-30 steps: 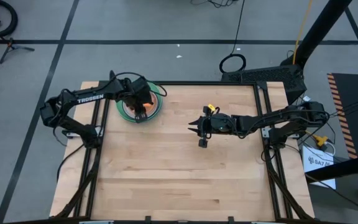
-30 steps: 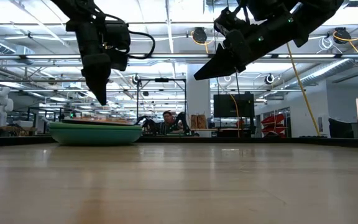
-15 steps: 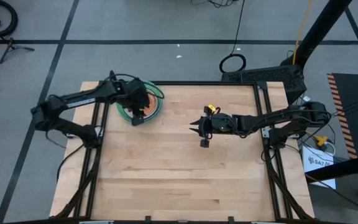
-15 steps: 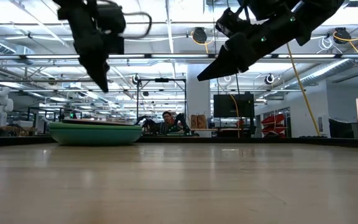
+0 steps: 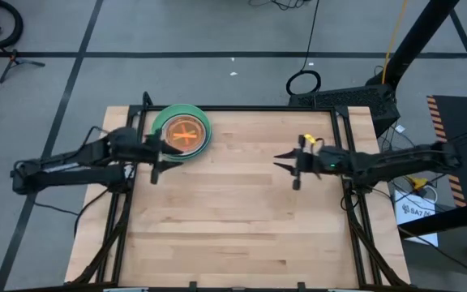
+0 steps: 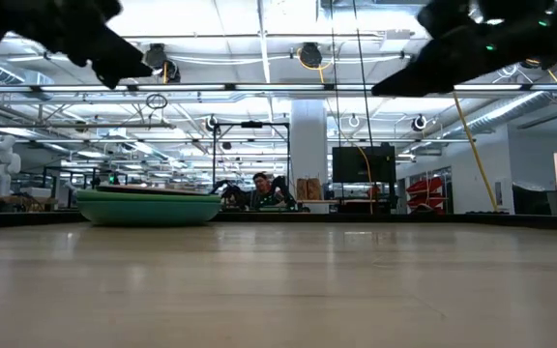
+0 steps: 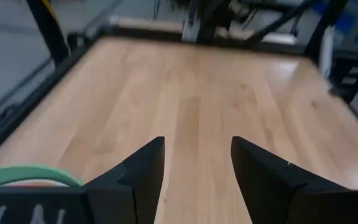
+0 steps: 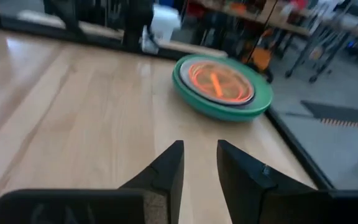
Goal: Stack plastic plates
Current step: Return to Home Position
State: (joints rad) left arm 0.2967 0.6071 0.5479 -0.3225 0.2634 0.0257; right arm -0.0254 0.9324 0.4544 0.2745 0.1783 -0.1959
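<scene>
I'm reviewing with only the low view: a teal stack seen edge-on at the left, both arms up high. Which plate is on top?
Observer: In the high view an orange plate lies topmost, inside the green rim of the stack.
Operator: Is either gripper carrying a plate?
Observer: No. The left gripper is open and empty, beside the stack near the left edge of the table.
Operator: And the right one?
Observer: The right gripper is open and empty too, over the table's right half, its wrist camera facing the stack.
</scene>
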